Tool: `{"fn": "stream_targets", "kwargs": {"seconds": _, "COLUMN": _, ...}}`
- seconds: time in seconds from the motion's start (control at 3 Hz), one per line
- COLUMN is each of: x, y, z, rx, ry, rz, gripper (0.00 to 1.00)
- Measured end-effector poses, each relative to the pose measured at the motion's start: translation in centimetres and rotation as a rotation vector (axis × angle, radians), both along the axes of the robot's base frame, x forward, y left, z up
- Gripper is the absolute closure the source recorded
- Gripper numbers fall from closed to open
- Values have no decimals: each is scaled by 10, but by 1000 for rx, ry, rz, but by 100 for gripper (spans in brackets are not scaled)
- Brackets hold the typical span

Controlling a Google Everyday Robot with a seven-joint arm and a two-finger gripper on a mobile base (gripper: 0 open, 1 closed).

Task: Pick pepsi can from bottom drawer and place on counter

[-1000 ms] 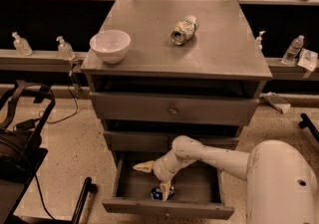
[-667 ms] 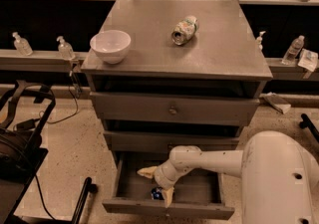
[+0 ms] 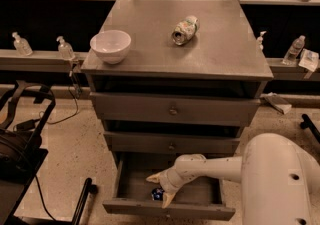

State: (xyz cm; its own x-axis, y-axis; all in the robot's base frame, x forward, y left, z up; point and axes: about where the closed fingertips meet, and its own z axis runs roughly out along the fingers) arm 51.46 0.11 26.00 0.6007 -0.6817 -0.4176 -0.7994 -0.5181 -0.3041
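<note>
While the bottom drawer point(image 3: 200, 194) is hanging open, the hand point(image 3: 161, 189) is hovering inside it, its fingers point(image 3: 152, 177) spread apart on either side of the blue can point(image 3: 158, 194), which is sitting near the drawer's front.

The counter point(image 3: 225, 54) holds a bowl point(image 3: 110, 45) and a can point(image 3: 184, 30), seemingly on its side; hand point(image 3: 159, 189) inside bottom drawer point(image 3: 165, 210).

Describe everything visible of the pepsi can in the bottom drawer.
The pepsi can is small and dark blue with a hint of white, seemingly glossy metal; only part shows. It sits in the open bottom drawer, near the front wall, left of centre. The gripper is down in the drawer, its pale fingers spread open either side of the can. Whether they touch it, or whether it stands or lies, cannot be told.
</note>
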Motion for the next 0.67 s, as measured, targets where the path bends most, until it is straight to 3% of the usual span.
{"fn": "stream_targets", "kwargs": {"seconds": 0.67, "x": 28, "y": -20, "z": -10, "rx": 125, "ry": -49, "rz": -55, "gripper": 23}}
